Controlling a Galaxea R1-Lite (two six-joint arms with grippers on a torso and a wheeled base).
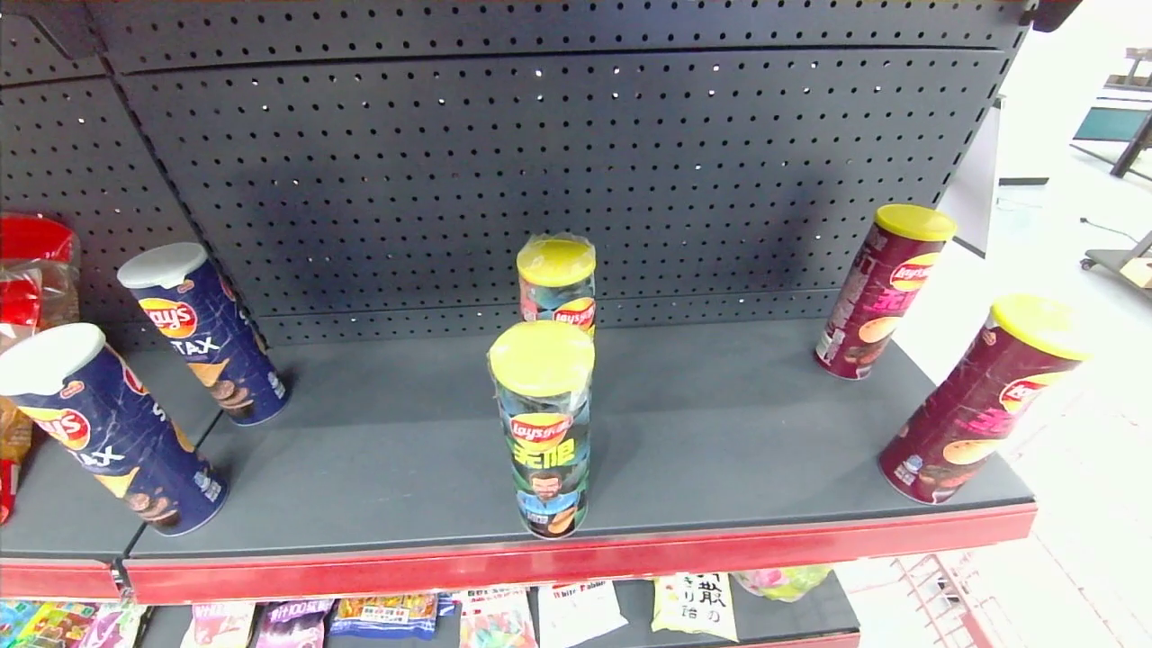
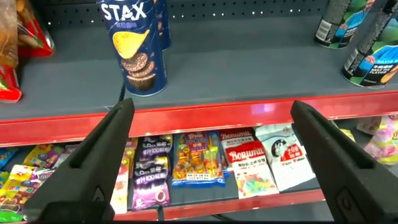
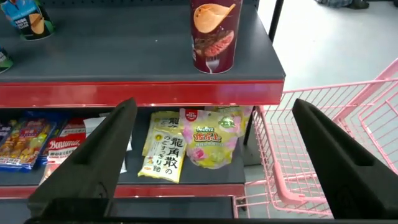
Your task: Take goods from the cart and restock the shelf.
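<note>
Right of the shelf (image 3: 155,93) and lower sits the cart (image 3: 323,155), nearest the right gripper (image 3: 214,106); it and the left gripper (image 2: 211,106) both gape wide, holding nothing.

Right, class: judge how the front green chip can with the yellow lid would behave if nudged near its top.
Tall on a narrow base, the green can would probably tip. Being round, it might then roll, and it stands near the front edge of the shelf.

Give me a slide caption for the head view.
Six chip cans stand in pairs on the grey shelf: blue left, green centre, maroon right.
</note>
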